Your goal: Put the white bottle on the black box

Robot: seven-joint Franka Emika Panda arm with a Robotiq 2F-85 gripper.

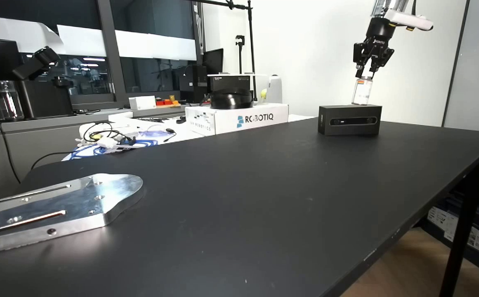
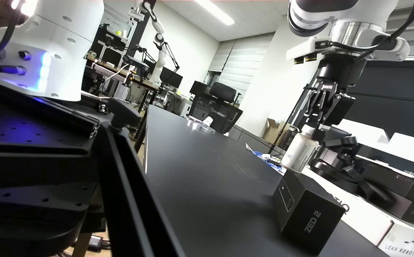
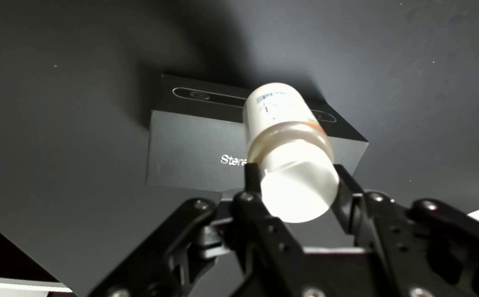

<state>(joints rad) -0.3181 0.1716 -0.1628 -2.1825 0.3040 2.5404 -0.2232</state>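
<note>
The white bottle [image 1: 362, 91] has a white cap and a reddish band on its label. It also shows in an exterior view [image 2: 300, 151] and in the wrist view [image 3: 278, 108]. My gripper [image 1: 365, 76] is shut on the bottle at its cap, with a finger on each side [image 3: 298, 175]. The black box [image 1: 350, 120] sits on the table directly under the bottle; it also shows in an exterior view [image 2: 310, 210] and in the wrist view [image 3: 194, 144]. The bottle leans slightly, its base at the box's top; I cannot tell whether they touch.
A white printed box [image 1: 251, 118] with a black round object [image 1: 231, 99] on it stands beyond the table. A shiny metal plate [image 1: 66, 200] lies at the table's other end. Cables [image 1: 111, 140] lie on a side surface. The table edge [image 1: 392, 241] runs nearby.
</note>
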